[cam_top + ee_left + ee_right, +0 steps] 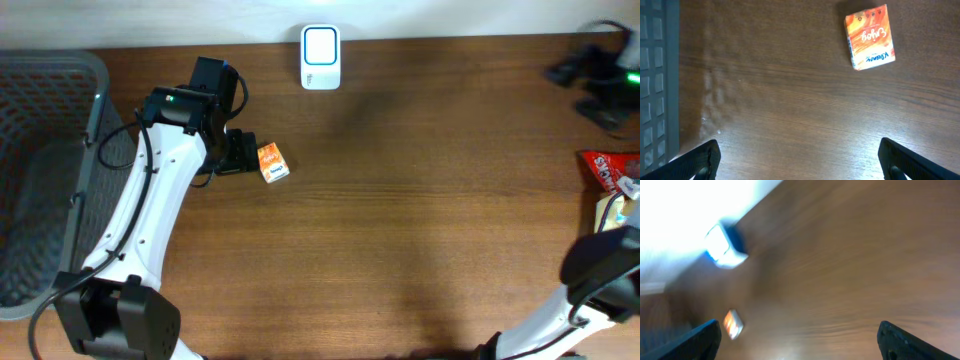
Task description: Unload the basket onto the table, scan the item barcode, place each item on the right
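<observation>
Orange packet [272, 162] beside wide-open left gripper [800, 162], white scanner [320, 58] beyond, grey basket [45, 160] leftward, right gripper [799, 340] spread empty, snack bags [610, 170] nearby

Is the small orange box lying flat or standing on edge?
Lying flat: the orange box rests on the table with its broad printed face up, apart from the open left fingers.
</observation>
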`<state>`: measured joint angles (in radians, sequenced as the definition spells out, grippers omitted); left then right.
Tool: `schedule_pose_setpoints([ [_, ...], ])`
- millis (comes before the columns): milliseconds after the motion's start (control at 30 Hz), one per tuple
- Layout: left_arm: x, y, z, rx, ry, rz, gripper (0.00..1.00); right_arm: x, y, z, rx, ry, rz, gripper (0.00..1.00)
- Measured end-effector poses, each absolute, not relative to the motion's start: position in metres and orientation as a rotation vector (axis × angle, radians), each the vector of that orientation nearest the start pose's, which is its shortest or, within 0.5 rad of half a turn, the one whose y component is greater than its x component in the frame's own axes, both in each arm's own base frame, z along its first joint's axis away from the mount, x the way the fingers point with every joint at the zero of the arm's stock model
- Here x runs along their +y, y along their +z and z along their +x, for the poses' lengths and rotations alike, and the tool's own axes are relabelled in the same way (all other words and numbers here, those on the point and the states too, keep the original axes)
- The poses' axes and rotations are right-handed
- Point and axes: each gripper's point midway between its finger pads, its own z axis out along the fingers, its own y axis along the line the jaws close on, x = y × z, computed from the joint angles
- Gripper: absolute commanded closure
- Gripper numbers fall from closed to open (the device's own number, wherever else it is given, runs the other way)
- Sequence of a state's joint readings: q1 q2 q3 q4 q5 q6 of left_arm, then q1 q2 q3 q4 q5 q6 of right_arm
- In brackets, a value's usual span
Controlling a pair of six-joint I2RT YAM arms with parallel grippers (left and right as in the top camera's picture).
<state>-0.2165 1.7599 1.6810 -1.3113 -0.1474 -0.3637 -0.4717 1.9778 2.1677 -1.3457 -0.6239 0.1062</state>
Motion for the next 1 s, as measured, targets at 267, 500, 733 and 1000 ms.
schedule_pose_setpoints([
  [267, -0.053, 0.173, 0.359, 2.915, 0.131, -0.235, 0.01, 0.093, 0.268, 0.464, 2.540, 0.766, -0.146, 0.01],
  [500, -0.053, 0.173, 0.359, 2.915, 0.131, -0.235, 0.01, 0.174, 0.264, 0.450, 2.536, 0.686, -0.404, 0.01],
  [733, -0.053, 0.173, 0.359, 2.915, 0.131, -0.235, 0.01, 0.104, 0.241, 0.454, 2.668, 0.332, -0.233, 0.01],
  [1000, -0.069, 0.172, 0.357, 2.941, -0.001, -0.227, 0.01, 0.018, 0.236, 0.457, 2.709, 0.211, 0.015, 0.01],
])
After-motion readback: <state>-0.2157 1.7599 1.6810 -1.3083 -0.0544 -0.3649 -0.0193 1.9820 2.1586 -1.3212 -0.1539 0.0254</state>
